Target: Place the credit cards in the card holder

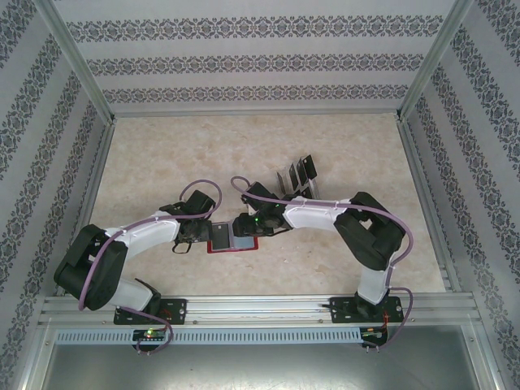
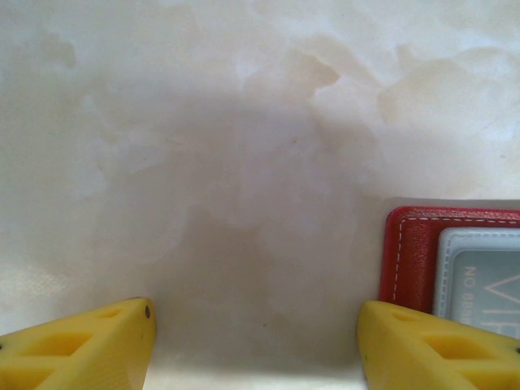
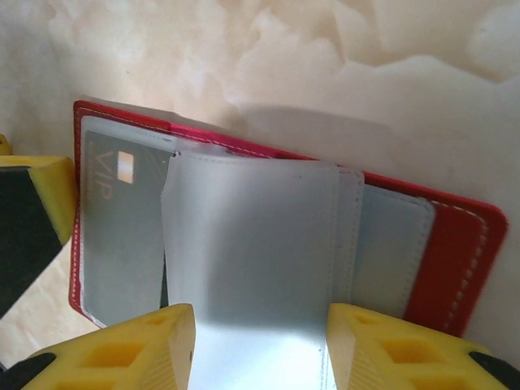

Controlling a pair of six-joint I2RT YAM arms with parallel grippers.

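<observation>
The red card holder (image 3: 459, 260) lies open on the table between the two arms (image 1: 244, 246). A grey "VIP" credit card (image 3: 118, 236) sits in its left pocket. My right gripper (image 3: 260, 313) is part open over the holder's grey middle pockets. From above, the right gripper (image 1: 245, 225) sits over the holder. My left gripper (image 2: 256, 313) is open over bare table, its right finger (image 2: 431, 345) at the holder's left edge (image 2: 410, 252).
A clear slotted rack (image 1: 296, 175) with several dark cards standing in it is behind the right gripper. The marble-patterned table (image 1: 162, 162) is fenced by metal rails and patterned walls on three sides.
</observation>
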